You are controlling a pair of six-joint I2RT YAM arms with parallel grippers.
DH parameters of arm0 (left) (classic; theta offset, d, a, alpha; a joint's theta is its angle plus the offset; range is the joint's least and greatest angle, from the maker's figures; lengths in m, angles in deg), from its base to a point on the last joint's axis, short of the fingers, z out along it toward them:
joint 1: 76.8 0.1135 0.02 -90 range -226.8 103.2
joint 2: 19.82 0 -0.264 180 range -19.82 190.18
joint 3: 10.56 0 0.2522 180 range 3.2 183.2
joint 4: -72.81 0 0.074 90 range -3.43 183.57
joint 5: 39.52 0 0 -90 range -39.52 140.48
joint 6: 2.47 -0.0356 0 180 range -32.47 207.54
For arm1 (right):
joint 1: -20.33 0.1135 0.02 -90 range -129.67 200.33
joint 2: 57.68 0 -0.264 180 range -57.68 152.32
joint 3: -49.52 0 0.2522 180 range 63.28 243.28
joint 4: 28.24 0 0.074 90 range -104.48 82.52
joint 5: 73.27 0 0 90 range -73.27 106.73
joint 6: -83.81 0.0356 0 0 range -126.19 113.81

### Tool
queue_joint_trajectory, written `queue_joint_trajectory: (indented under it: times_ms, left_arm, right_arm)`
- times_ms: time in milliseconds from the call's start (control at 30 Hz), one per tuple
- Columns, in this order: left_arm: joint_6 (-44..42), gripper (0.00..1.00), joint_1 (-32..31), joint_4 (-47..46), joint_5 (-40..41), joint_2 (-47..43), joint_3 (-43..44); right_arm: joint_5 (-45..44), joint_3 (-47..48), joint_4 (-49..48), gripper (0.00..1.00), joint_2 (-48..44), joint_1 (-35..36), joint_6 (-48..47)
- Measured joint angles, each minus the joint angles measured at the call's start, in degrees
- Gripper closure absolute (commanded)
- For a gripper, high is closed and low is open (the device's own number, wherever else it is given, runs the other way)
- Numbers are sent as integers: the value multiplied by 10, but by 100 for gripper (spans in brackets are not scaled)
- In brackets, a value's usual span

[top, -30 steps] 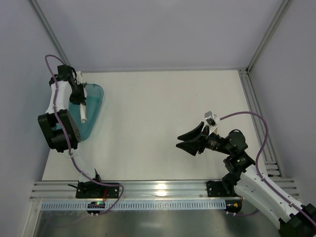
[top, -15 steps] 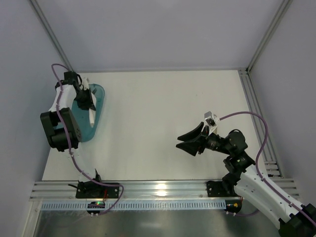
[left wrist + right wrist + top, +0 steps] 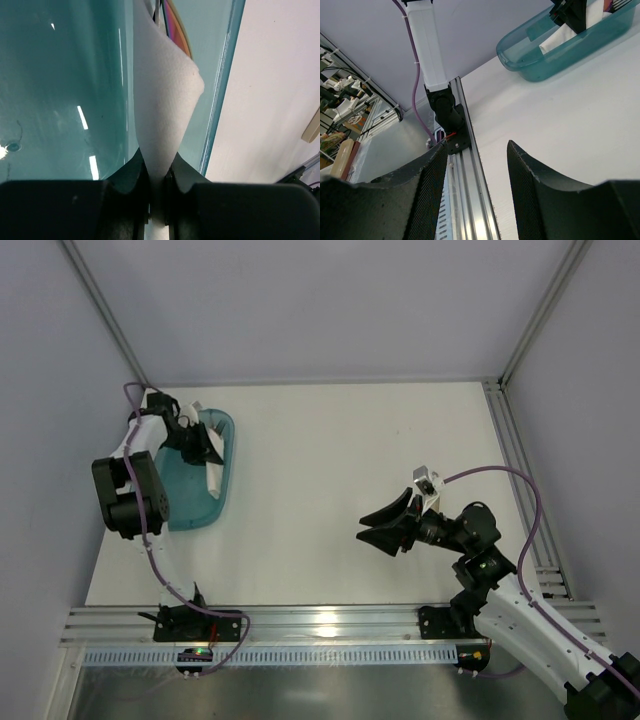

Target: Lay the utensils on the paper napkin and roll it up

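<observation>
Lowering of the paper napkin inside the teal tub is under way. It's pinched in the closed left gripper, which has been swung right vs a sec ago, w/ the tub seemingly dragged along. The right gripper is held open, empty, mid-table. Some utensils can be made out, and the napkin isn't spread yet.

Pale walls, off-white table, aluminium rails

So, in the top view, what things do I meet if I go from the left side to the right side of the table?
From the left: left arm's black elbow → teal tub → right claw → right arm.
</observation>
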State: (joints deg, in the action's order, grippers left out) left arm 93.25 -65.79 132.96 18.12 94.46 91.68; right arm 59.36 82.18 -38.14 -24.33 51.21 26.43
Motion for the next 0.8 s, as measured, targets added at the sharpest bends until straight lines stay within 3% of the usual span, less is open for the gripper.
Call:
queue_joint_trajectory:
  times_ms: [433, 567, 800]
  left_arm:
    - [-28, 100, 67, 25, -26, 87, 35]
    - [-31, 92, 64, 34, -40, 105, 47]
    - [-34, 87, 63, 57, -43, 131, 81]
  right_arm:
    - [0, 0, -5, 47, 11, -1, 0]
    - [0, -1, -7, 47, 17, -2, 0]
    - [0, -1, -16, 47, 24, -2, 1]
